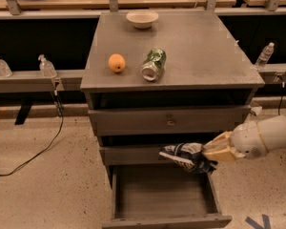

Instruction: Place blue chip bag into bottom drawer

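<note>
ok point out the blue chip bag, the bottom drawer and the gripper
blue chip bag (183,154), camera view, on its crumpled middle
bottom drawer (162,191), camera view, on its bare inside floor
gripper (210,155), camera view, between its fingertips, shut on the bag's right end

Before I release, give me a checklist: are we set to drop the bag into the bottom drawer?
1. Bottom drawer pulled open: ok.
2. Gripper holding the blue chip bag: ok, it is shut on the bag's right end.
3. Bag over the drawer opening: looks ok, above its rear right part. One view cannot confirm the depth.
4. Bag clear of the drawer's right wall: cannot tell, the gripper is close to that side.
5. Bag low enough for a gentle drop: cannot tell.
6. Green can and orange out of the way: ok, both are on the cabinet top.
</note>
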### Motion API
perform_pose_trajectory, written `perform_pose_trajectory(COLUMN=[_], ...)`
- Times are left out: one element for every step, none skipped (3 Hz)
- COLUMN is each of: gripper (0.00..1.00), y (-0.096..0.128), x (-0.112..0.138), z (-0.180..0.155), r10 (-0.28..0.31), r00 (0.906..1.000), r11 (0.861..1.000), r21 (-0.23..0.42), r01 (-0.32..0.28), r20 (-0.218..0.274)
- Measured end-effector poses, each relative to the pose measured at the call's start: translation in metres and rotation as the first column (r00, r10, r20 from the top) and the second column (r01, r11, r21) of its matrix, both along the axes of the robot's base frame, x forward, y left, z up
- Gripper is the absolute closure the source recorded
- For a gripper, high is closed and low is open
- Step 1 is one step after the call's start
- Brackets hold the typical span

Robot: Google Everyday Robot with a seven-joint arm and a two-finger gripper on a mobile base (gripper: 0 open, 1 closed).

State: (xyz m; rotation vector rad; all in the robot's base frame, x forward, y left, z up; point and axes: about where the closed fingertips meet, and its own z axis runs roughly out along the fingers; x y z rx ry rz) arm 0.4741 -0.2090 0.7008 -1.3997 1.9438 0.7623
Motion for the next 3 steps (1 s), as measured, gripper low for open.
perform_pose_trajectory(gripper=[1.0,1.0,1.0], y=[0.103,0.165,0.209], x=[0.002,0.008,0.012], z=[-0.045,-0.093,-0.181], r10=[0.159,0.245,0.287], r00=[0.9833,0.9663,0.9563], r11=[0.923,0.865,0.879], r21=[0.34,0.433,0.412], r01=[-0.18,-0.254,-0.239], r20=[0.088,0.079,-0.057])
